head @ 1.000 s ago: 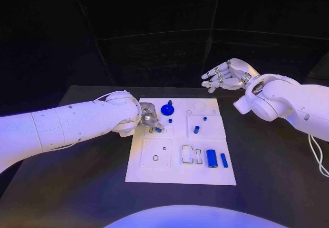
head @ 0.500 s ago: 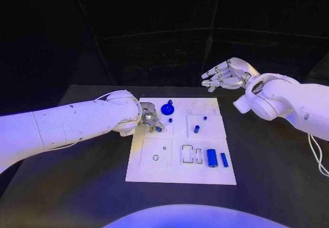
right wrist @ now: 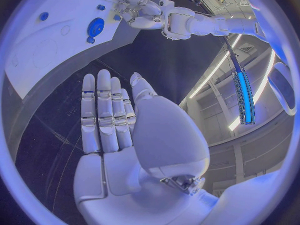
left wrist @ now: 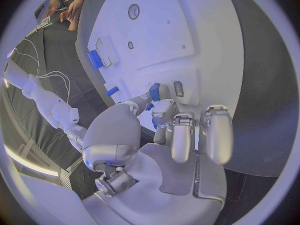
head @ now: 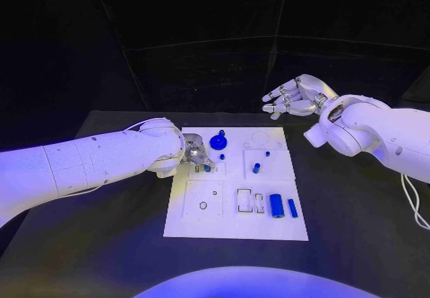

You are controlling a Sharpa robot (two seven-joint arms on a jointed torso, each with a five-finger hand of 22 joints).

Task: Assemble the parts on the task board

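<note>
Fingers [left wrist: 156, 107] of the left hand [head: 196, 153] pinch a small blue part [left wrist: 154, 91] over the board's [head: 269, 230] far-left area, while the right hand [head: 296, 98] hovers beyond the surface [head: 358, 248], fingers close together, holding nothing.

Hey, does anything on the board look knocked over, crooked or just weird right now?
Nothing stands out. The board lies square on the table, and the loose blue parts, like the cylinder and the disc, rest on it. The left hand works a small blue part at the board; the right hand is raised, holding nothing.
</note>
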